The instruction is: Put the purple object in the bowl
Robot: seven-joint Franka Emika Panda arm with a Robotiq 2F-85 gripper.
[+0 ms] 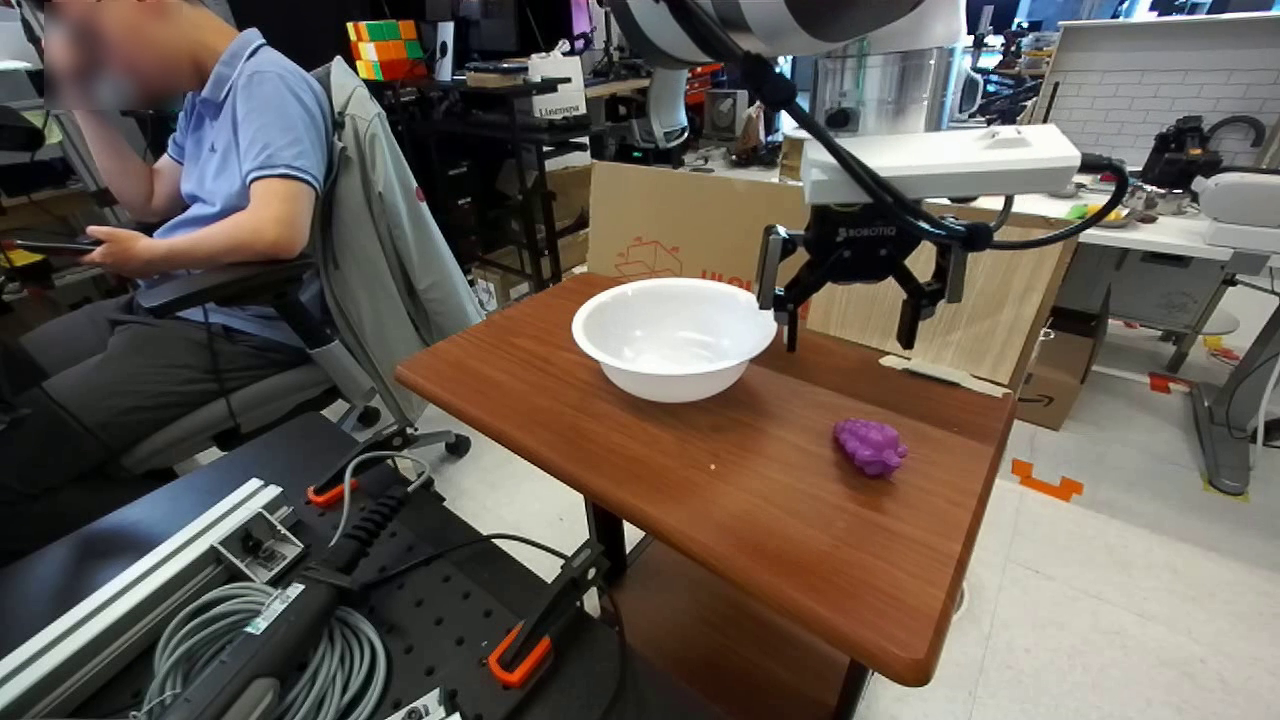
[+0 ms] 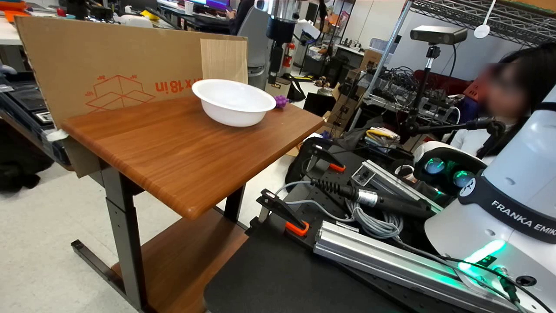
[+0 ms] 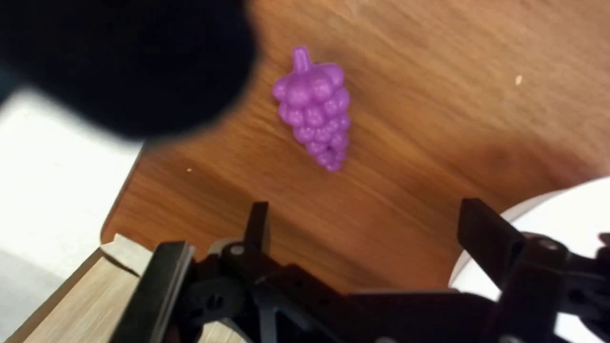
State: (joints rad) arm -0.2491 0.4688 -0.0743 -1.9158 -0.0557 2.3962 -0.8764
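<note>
see the black, two-fingered pincer [image 1: 850, 333] hanging above the brown, wood-grained, round-cornered worktop [image 1: 740, 480], spread wide and holding nothing. can make out the wide gap in the wrist view too; in an exterior view, get the fingers [image 2: 274, 65] edge-on, too much in line to judge any gap.

find the lumpy, grape-bunch-shaped purple object [image 3: 314, 100] lying on the worktop, apart from the smooth, round, white bowl [image 1: 670, 385]. from the wrist, can pick out a short stalk and separate beads narrowing to a tip, all beyond the fingertips rather than between them. in an exterior view, catch only some purple lumps [image 2: 281, 101] right at the bowl's rim, so cannot judge the space between the two from there.

see the bowl almost whole in both exterior views, yet only a cut-off slice in the wrist view, running behind one finger. cannot tell touching from merely overlapping, for finger and rim.

find the brown, red-printed cardboard sheet [image 1: 690, 215] along the worktop's edge in both exterior views, and the pale wood-grain panel [image 3: 90, 300] in all three.

only in an exterior view, get the seated, blue-shirted person [image 1: 255, 140] with a blurred face; only in an exterior view, get the white, green-glowing arm base [image 2: 464, 221] and the green-lit white headset [image 2: 447, 167]. only from the wrist, meet a dark shape [image 3: 128, 66] across the upper corner, too out of focus to name.
</note>
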